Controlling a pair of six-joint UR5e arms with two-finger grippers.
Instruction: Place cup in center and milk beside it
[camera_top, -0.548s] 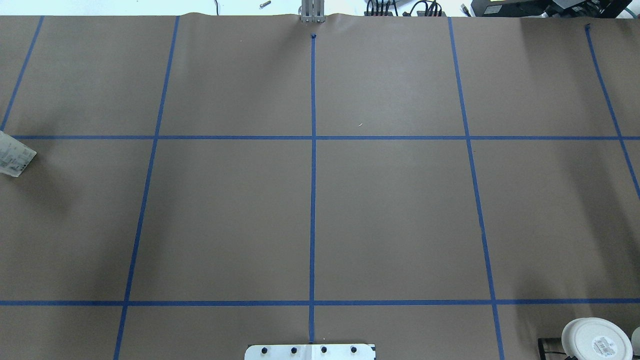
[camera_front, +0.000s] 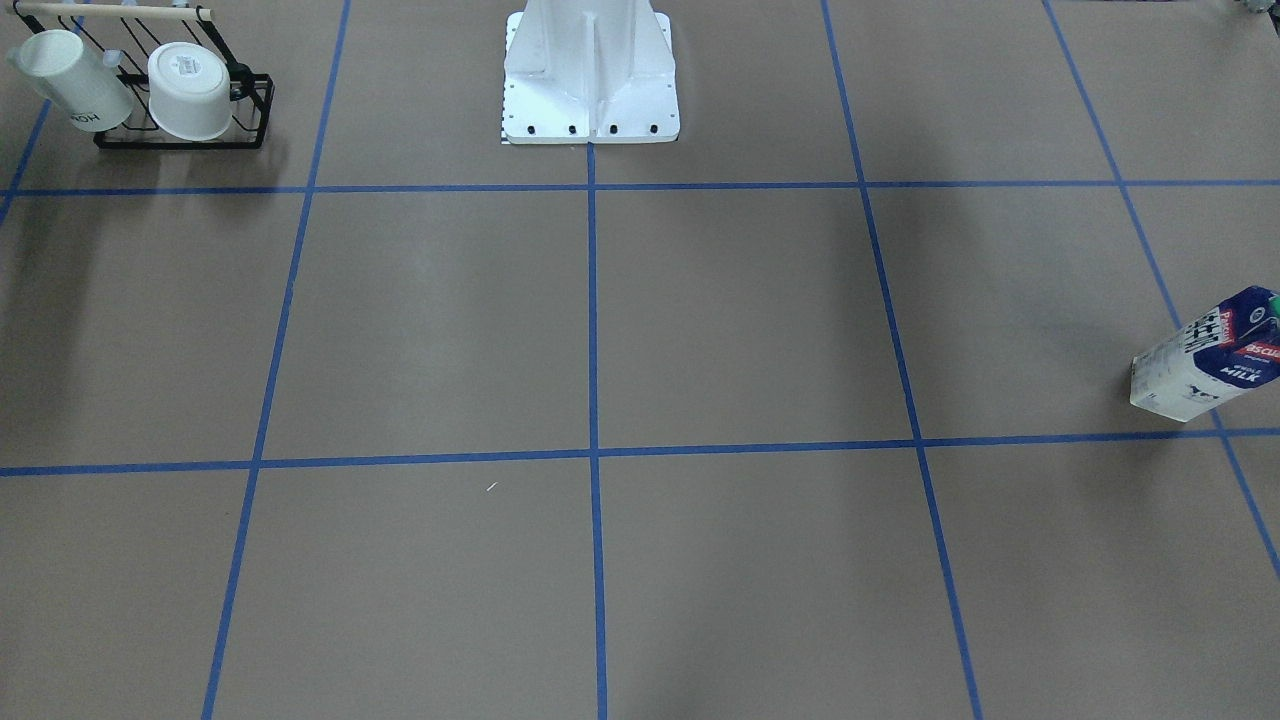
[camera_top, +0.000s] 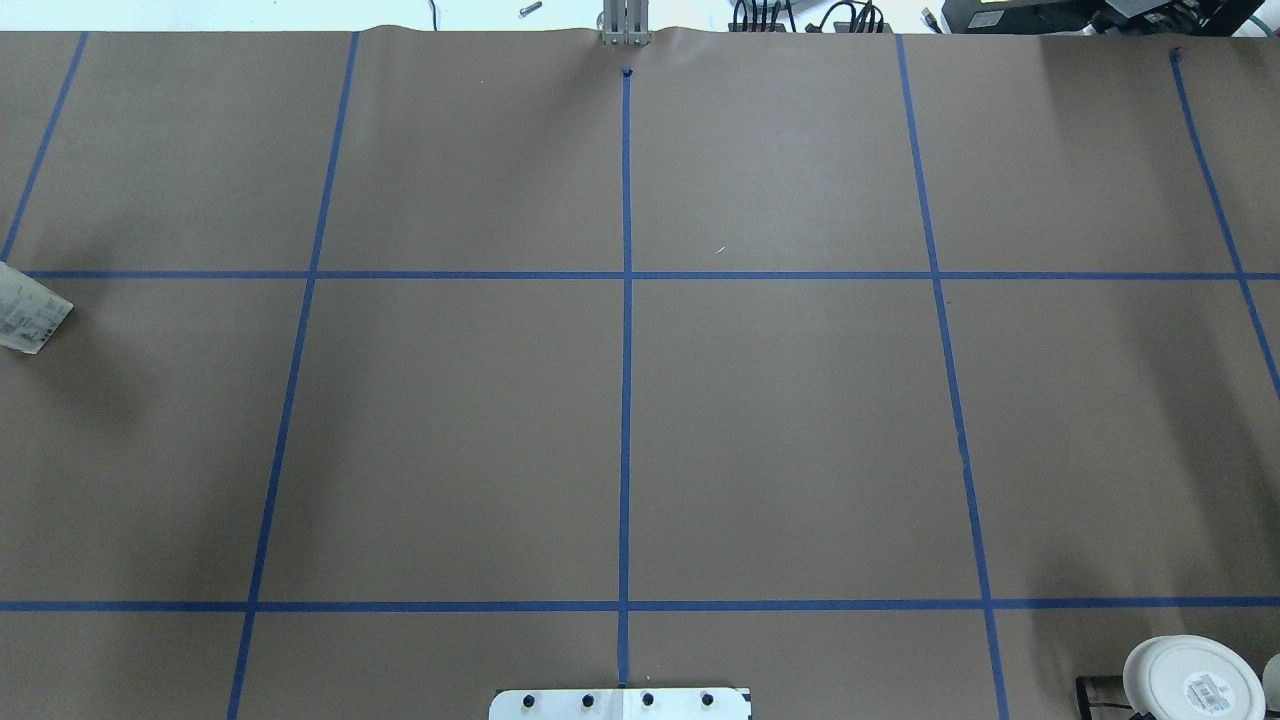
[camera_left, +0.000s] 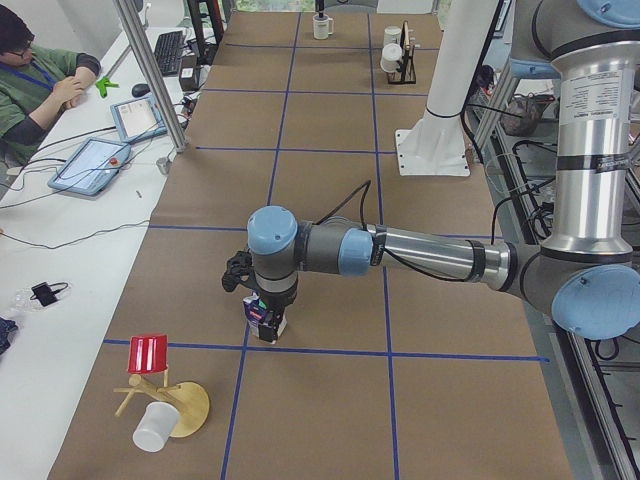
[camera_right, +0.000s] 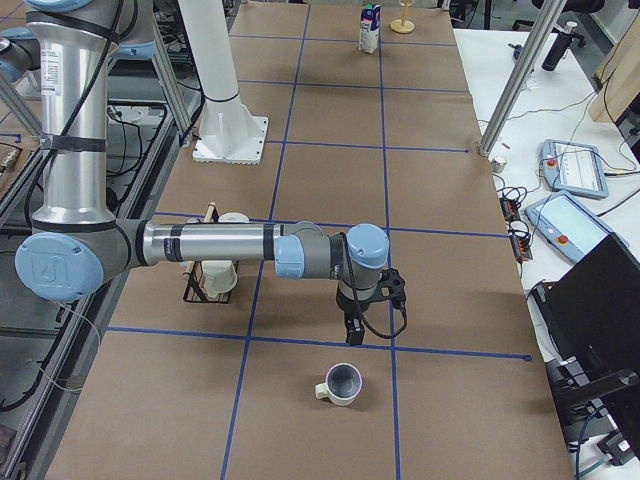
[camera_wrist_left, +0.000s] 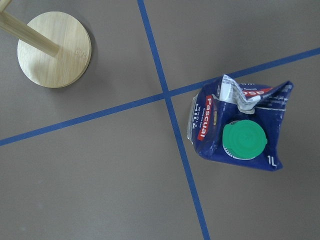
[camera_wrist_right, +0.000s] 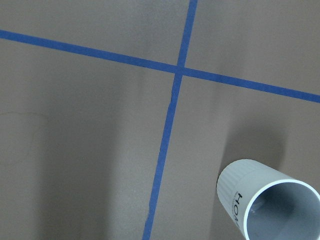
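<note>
The milk (camera_front: 1205, 355) stands at the table's left end, a navy and white carton with a green cap. It shows at the overhead view's left edge (camera_top: 30, 318) and from above in the left wrist view (camera_wrist_left: 240, 127). My left gripper (camera_left: 262, 303) hangs just over the milk (camera_left: 267, 324); I cannot tell if it is open or shut. The cup (camera_right: 340, 383), a white mug with a dark inside, stands at the table's right end. It shows low right in the right wrist view (camera_wrist_right: 265, 200). My right gripper (camera_right: 352, 322) hovers beside it; I cannot tell if it is open or shut. The center (camera_top: 625, 440) is bare.
A black rack (camera_front: 180, 135) with two white cups stands near the robot's right side. A wooden stand (camera_left: 165, 400) with a red and a white cup is past the milk; its base (camera_wrist_left: 54, 49) shows. The robot's base (camera_front: 590, 90) is mid-table. An operator (camera_left: 40, 80) sits alongside.
</note>
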